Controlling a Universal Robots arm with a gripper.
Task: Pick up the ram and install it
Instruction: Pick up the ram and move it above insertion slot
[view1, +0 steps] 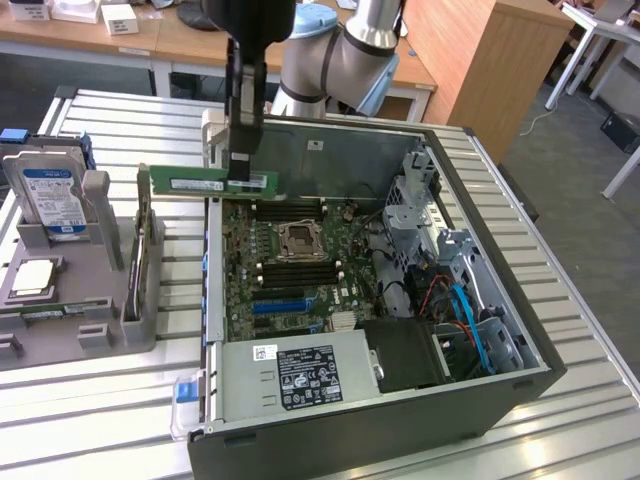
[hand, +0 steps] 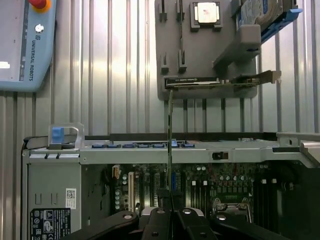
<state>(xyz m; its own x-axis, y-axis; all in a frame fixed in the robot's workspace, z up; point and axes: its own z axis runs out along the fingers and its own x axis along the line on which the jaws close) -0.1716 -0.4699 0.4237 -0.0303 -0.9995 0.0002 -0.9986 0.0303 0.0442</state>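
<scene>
End effector – ram edge-on, barely visible

Qty: 2 RAM sticks, 1 hard drive, 1 CPU chip, 1 gray holder, 1 open PC case w/ 1 PSU, 1 teach pendant.

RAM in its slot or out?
Out: the gripper holds the ram aloft over the case edge, clear of the motherboard.

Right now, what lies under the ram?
Held by the gripper, the ram hangs over the case wall and the motherboard edge. The board straight below the grip is covered by the gripper.
</scene>
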